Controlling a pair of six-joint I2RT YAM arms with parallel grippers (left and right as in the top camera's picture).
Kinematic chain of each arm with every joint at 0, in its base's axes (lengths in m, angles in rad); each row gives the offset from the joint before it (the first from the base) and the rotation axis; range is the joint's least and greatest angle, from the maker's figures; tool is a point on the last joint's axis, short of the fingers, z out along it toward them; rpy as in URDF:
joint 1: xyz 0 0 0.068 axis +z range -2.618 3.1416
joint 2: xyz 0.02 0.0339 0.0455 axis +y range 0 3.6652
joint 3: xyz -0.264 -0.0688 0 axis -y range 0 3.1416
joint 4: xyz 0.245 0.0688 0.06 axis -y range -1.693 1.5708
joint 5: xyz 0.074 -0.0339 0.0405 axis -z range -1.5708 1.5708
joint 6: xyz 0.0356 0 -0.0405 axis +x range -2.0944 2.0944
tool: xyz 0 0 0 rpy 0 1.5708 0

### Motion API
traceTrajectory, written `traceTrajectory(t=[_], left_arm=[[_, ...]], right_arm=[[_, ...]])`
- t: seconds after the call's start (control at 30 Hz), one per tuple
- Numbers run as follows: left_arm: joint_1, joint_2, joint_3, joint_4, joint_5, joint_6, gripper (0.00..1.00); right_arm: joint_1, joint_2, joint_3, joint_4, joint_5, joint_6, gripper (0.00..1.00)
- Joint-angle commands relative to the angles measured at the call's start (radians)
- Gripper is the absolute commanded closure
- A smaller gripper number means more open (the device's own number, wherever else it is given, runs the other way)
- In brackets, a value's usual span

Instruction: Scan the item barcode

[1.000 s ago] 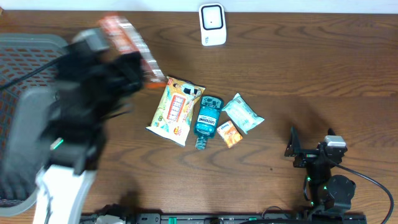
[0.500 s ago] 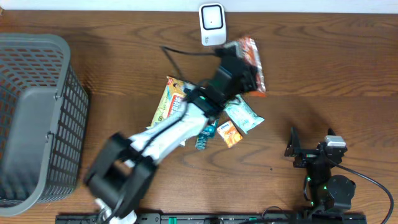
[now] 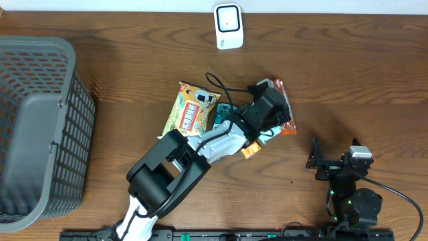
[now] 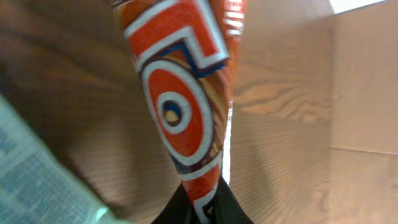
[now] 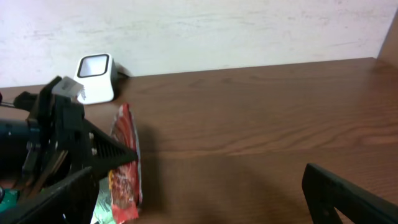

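Far left: grey mesh basket (image 3: 79, 127), tall-walled, taking up that edge of the worktop (image 3: 348, 80). Centre-left: yellow snack pack (image 3: 190, 117) lying flat, blue bottle (image 3: 221, 115) just beside it, mostly hidden under the left arm (image 3: 200, 144). Back centre: white scanner (image 3: 228, 27), upright near the far edge, well apart from the clutter. Centre-right: orange-red foil packet (image 3: 284, 110), the item to scan, clamped near its middle by the left jaws, held above the worktop over the right fringe of the cluster, nearer the robot than the scanner and to its right. Handling, as judged: light, soft, crinkly, slippery film; liable to flop or twist from an end grip; best pinched on the flat crimped seam, clear of the printed code; barcode side not identifiable in these views. Beneath it: pale green pack (image 3: 271, 136) and small orange sachet (image 3: 248, 148). Lower right: right arm (image 3: 349, 184) parked, right jaws wide apart, holding nothing. Open room: bare wood between packet and scanner and across most of the right half; basket wall and loose items leftward and the parked right arm lower right the only obstacles.
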Motion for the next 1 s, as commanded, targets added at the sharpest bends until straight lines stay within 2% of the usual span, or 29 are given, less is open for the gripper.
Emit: traceTrajectory(t=[0.0, 0.07, 0.13, 0.17, 0.27, 0.43, 0.53, 0.57, 0.77, 0.9, 0.97], left_arm=[[-0.006, -0.01, 0.007, 0.003, 0.05, -0.003, 0.83], [0.0, -0.024, 0.014, 0.007, 0.087, 0.076, 0.59], [0.011, -0.051, 0.023, -0.002, 0.101, 0.152, 0.27], [0.02, -0.071, 0.025, -0.01, 0.1, 0.182, 0.19], [0.066, -0.153, 0.026, -0.058, 0.097, 0.241, 0.17], [0.191, -0.341, 0.026, -0.224, 0.094, 0.351, 0.17], [0.285, -0.471, 0.026, -0.342, 0.094, 0.447, 0.17], [0.355, -0.558, 0.026, -0.421, 0.092, 0.496, 0.17], [0.549, -0.777, 0.026, -0.596, 0.087, 0.606, 0.17], [0.597, -0.893, 0.026, -0.66, 0.085, 0.735, 0.17], [0.589, -0.953, 0.026, -0.669, 0.036, 0.786, 0.17]], right_arm=[[0.005, -0.003, -0.003, -0.002, 0.005, -0.013, 0.01], [0.005, -0.003, -0.003, -0.002, 0.005, -0.013, 0.01], [0.005, -0.003, -0.003, -0.002, 0.005, -0.013, 0.01], [0.005, -0.003, -0.003, -0.002, 0.005, -0.013, 0.01], [0.005, -0.003, -0.003, -0.002, 0.005, -0.013, 0.01], [0.005, -0.003, -0.003, -0.002, 0.005, -0.013, 0.01], [0.005, -0.003, -0.003, -0.002, 0.005, -0.013, 0.01], [0.005, -0.003, -0.003, -0.002, 0.005, -0.013, 0.01], [0.005, -0.003, -0.003, -0.002, 0.005, -0.013, 0.01], [0.005, -0.003, -0.003, -0.002, 0.005, -0.013, 0.01], [0.005, -0.003, -0.003, -0.002, 0.005, -0.013, 0.01]])
